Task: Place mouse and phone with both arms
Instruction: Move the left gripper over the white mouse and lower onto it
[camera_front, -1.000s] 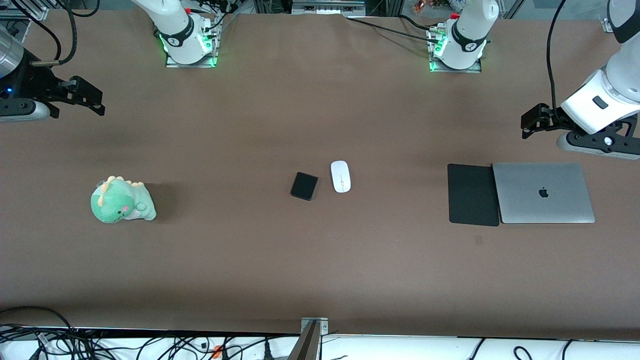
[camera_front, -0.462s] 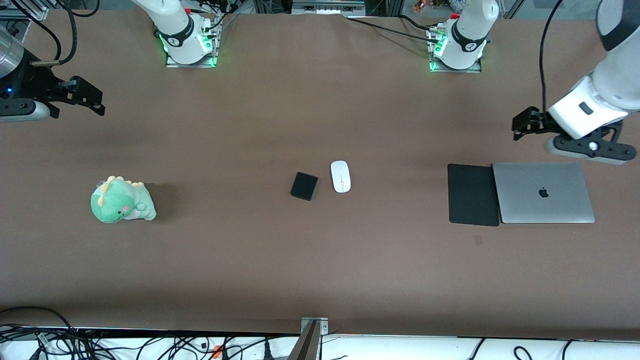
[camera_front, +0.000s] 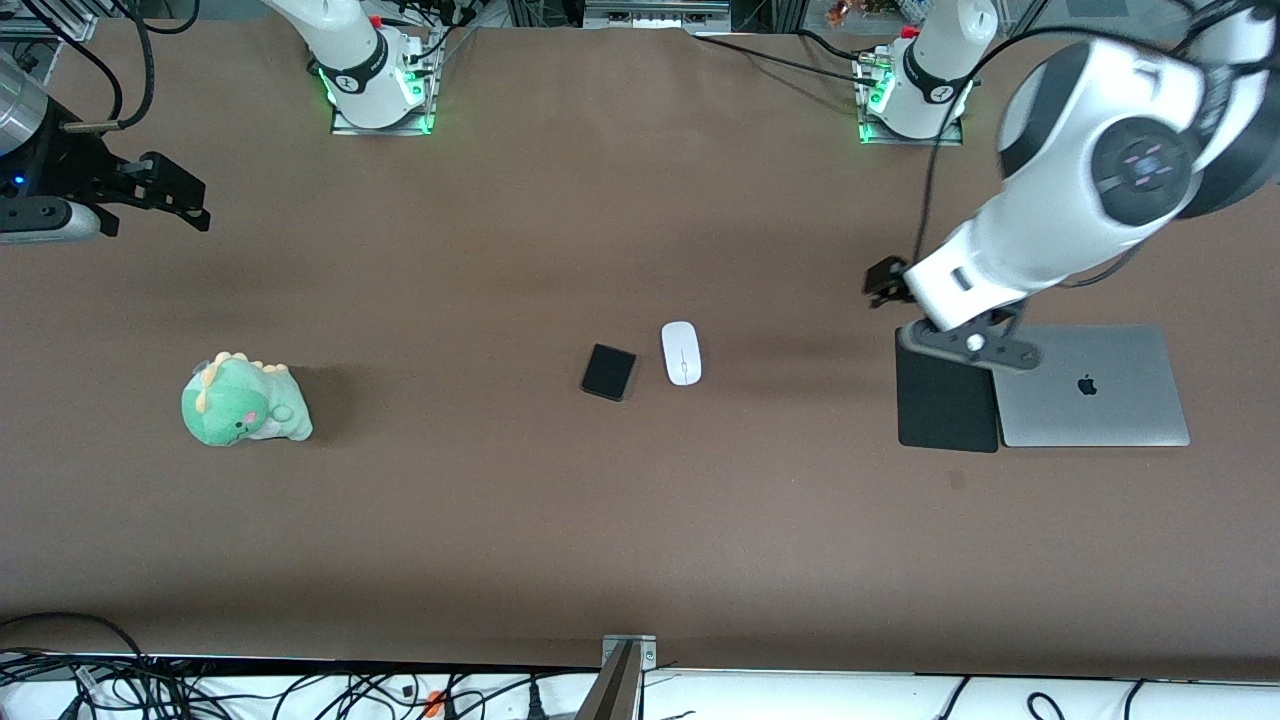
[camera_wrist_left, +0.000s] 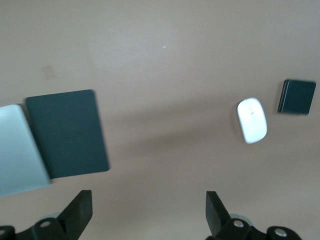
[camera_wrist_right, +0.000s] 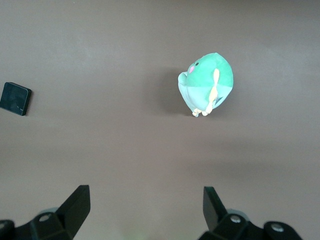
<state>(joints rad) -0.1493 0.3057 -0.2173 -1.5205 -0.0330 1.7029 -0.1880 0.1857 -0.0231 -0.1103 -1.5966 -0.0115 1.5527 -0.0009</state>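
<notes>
Brown table (camera_front: 640, 520), mouse (camera_front: 681, 353) beside phone (camera_front: 609, 372), both grippers' fingers apart, empty.

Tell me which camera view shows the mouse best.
The front view: the mouse is sharp and whole, its middle line visible, lying beside the phone. The left wrist view shows it whole but blurred. The right wrist view misses it, showing only the phone and the plush dinosaur.

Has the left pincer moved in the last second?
Yes. The left pincer, open, has swung from beside the laptop to over the mat's farther edge, toward the mouse.
</notes>
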